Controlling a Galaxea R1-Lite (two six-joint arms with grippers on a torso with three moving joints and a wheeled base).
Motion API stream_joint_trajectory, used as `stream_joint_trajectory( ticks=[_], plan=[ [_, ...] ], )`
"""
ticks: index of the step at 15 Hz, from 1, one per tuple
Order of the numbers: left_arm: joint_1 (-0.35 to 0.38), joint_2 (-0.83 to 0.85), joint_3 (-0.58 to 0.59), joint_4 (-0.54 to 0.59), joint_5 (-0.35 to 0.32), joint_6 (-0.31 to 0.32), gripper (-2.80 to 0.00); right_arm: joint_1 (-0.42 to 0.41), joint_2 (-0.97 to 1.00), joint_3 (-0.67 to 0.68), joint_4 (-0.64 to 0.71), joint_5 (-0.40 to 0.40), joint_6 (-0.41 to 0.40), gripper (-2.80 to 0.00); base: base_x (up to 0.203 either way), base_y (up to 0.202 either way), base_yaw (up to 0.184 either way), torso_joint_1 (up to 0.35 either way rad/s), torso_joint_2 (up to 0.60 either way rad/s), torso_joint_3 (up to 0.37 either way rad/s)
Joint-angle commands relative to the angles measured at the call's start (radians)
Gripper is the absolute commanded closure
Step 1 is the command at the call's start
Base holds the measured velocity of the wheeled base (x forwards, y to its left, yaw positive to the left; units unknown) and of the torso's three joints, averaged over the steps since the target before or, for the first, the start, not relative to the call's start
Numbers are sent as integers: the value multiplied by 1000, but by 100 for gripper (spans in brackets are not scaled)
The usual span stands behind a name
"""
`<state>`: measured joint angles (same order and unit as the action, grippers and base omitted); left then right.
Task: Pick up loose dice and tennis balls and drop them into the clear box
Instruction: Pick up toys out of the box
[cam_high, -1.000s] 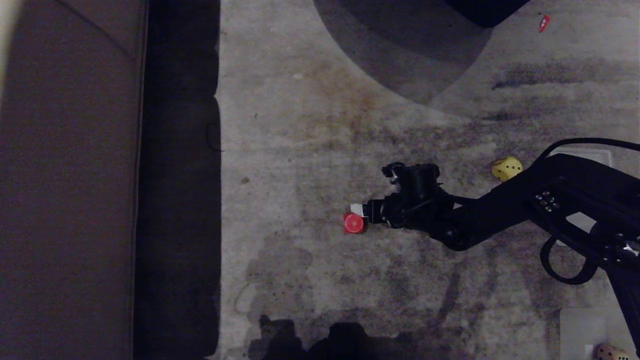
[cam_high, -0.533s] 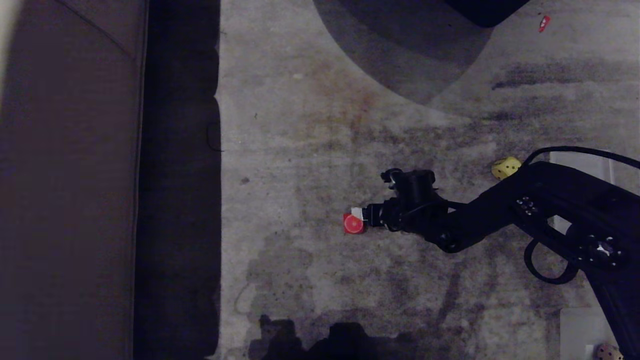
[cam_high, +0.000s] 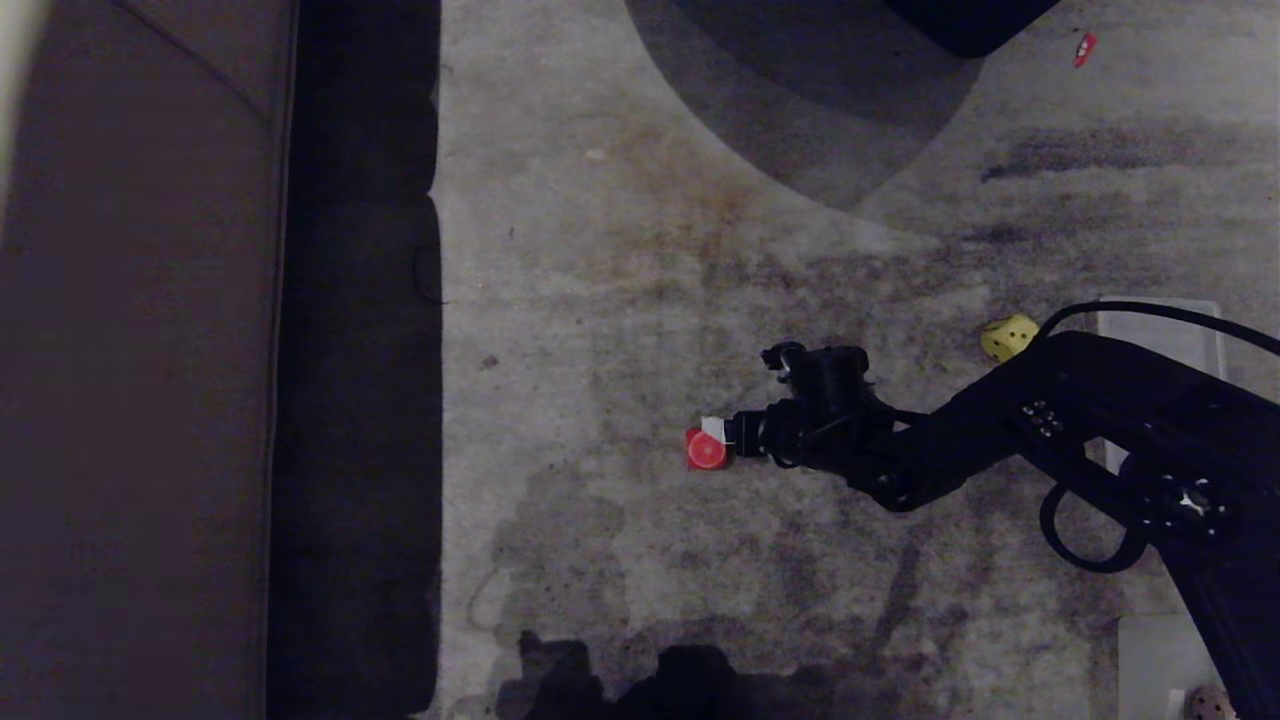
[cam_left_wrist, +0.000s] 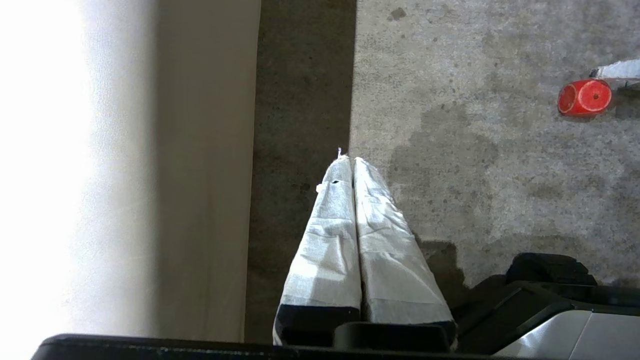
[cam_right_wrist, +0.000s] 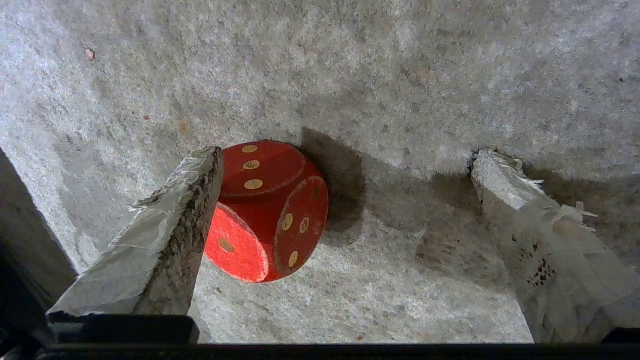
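Note:
A red die (cam_high: 706, 450) lies on the grey carpet. My right gripper (cam_high: 722, 438) is down at it and open, the die (cam_right_wrist: 265, 210) resting against one taped finger (cam_right_wrist: 175, 225) while the other finger (cam_right_wrist: 530, 235) stands far off it. From the left wrist view the red die (cam_left_wrist: 584, 97) shows at a distance. A yellow die (cam_high: 1008, 337) sits beside the right arm and a tan die (cam_high: 1210, 705) at the lower right corner. Two translucent shapes (cam_high: 1165, 325) (cam_high: 1155, 660) show; I cannot tell which is the clear box. No tennis balls in view. My left gripper (cam_left_wrist: 348, 161) is parked, shut and empty.
A dark brown couch (cam_high: 140, 400) fills the left side, with a black gap (cam_high: 355, 400) along its edge. A darker round patch of rug (cam_high: 800, 100) lies at the top. A small red scrap (cam_high: 1086, 47) sits at the top right.
The right arm has sunk a little and its gripper has edged closer onto the red die. The die has stayed where it was.

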<state>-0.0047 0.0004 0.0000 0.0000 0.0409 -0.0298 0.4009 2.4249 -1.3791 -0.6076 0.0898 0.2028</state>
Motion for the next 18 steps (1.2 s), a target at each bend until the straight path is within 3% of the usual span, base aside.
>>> stream_joint_trajectory(
  ticks=[1, 18],
  plan=[
    [0, 1, 2, 0, 1, -1, 0, 1, 8, 0, -6, 1, 1, -280, 0, 0, 0, 0, 0, 0],
    [0, 0, 2, 0, 1, -1, 0, 50, -47, 40, 57, 2, 4, -280, 0, 0, 0, 0, 0, 0]
  ],
)
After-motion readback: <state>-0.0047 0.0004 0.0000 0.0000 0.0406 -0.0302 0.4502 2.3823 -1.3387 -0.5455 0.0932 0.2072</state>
